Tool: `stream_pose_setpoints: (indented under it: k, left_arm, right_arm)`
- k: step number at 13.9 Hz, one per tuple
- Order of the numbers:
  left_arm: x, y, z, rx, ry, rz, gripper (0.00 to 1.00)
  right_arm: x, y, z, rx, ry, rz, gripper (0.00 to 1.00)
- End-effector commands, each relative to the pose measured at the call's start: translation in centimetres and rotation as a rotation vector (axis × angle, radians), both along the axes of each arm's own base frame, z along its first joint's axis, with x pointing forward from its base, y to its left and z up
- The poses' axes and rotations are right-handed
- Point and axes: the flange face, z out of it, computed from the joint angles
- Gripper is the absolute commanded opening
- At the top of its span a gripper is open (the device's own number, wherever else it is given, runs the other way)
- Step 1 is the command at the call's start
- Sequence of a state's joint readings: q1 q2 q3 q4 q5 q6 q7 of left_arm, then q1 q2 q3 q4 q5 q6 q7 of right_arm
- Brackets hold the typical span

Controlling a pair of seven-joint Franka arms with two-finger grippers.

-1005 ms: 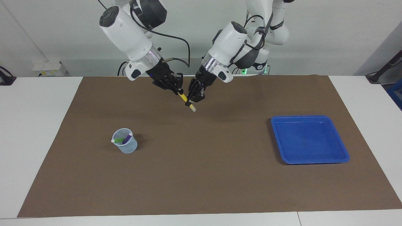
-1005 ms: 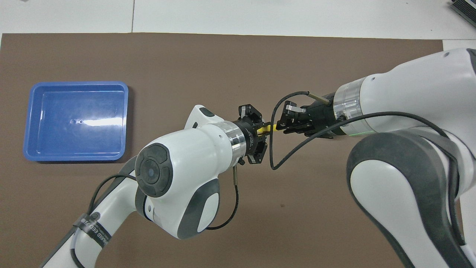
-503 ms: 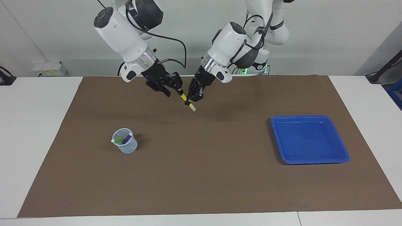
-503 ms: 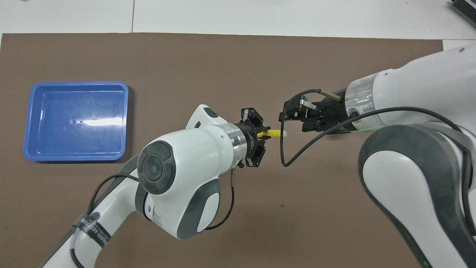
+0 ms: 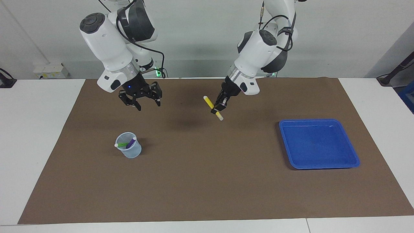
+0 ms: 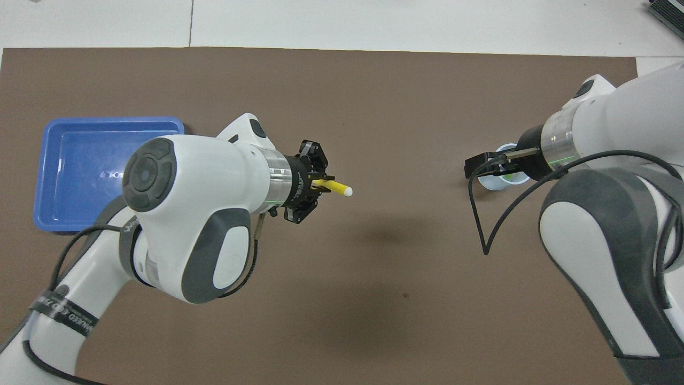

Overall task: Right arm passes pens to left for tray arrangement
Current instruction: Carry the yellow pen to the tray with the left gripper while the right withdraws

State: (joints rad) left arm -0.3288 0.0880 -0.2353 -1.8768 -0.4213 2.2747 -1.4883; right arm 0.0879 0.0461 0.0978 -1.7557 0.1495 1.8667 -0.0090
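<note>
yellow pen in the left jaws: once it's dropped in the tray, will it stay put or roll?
Likely to roll: the yellow pen looks slim and round, and the tray floor looks smooth and glossy. The tray's raised rim should stop it. It seems stiff and light: held in the left gripper near its middle, it juts out straight without sagging.

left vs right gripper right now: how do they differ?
Load: the left gripper is shut on the yellow pen; the right gripper holds nothing.
Fingers: the left gripper's are clamped together, the right gripper's are spread open.
Place: the left gripper hangs over bare mat mid-table; the right gripper is up in the air toward the cup with the purple and green pens.
Shared: both are black, two-fingered and raised off the mat.
</note>
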Motion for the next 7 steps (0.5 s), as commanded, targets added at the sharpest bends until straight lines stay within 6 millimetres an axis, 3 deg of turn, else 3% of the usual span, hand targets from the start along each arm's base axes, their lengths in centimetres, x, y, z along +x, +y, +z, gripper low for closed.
stream_pose_setpoints:
  k: [1,4,7]
  left_arm:
    - [0.8,4.0,0.9,0.040,-0.022,-0.138,0.00]
    - [2.1,7.7,0.6,0.066,-0.054,-0.253,0.00]
    - [3.3,12.8,0.3,0.109,-0.070,-0.374,0.00]
  right_arm:
    - [0.9,-1.1,-4.2,-0.118,-0.018,0.129,0.83]
    - [2.2,-1.4,-8.2,-0.264,0.001,0.204,0.83]
    - [2.7,-1.7,-10.4,-0.368,0.017,0.268,0.82]
